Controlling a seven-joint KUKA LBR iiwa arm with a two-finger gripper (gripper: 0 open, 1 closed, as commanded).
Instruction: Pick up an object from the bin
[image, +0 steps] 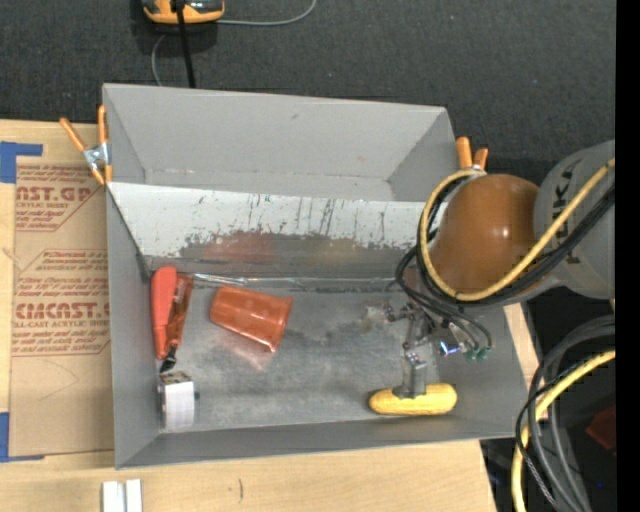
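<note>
Grey metal bin (280, 150) inspected: a yellow corn-cob-shaped plastic toy (437, 401) is found at the near right, directly beneath the gripper (414, 386) (open or closed cannot be told). Closure should be centred across its narrow body, clear of the near wall.

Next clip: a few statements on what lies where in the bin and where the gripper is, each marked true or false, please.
1. The gripper is at the yellow corn cob, in the lower right of the bin. True.
2. The orange cup stands upright. False: it lies on its side.
3. An orange tool lies along the left wall. True.
4. The white thing sits in the top right corner. False: it is in the lower left corner.
5. The cup touches the corn cob. False: they are well apart.
</note>
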